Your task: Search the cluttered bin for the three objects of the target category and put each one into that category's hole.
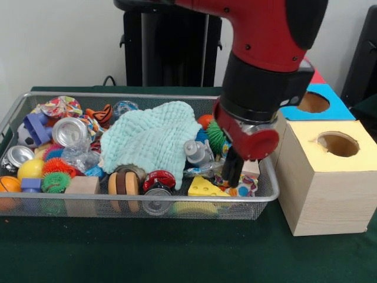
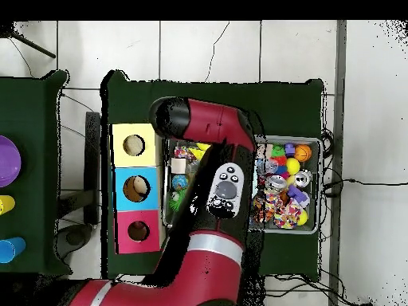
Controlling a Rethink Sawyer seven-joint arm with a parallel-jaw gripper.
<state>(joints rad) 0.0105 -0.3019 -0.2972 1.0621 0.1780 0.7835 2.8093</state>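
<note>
Gripper [image 1: 231,171] fingers are showing as a dark pair reaching down into the right end of the silver wire-mesh bin [image 1: 35,207], close together beside a patterned soft toy [image 1: 242,186] and a plain wooden block [image 1: 251,167]; whether they are pinching anything I cannot tell, since the red and black arm [image 1: 265,71] is crowding that corner.

Nothing is naming the target category, so the three wanted objects cannot be picked out; judging by the contents, handling is going to vary widely. The crushed silver drink can [image 1: 69,131] is looking light, thin-walled and slippery, best taken across its body; the yellow cheese-wedge toy [image 1: 203,187] is looking stiff and easy to pinch on its flat sides; the green spiky rubber ball [image 1: 55,181] is probably squashing and rolling under a grip.

The pale mint waffle-weave cloth [image 1: 150,141] is draping over the bin's middle and is hiding whatever lies beneath. The yellow-topped wooden box with a round hole [image 1: 330,177] is standing just beside the bin, a blue-topped one [image 1: 330,109] behind it. In the overhead view the arm is covering the middle of the bin.
</note>
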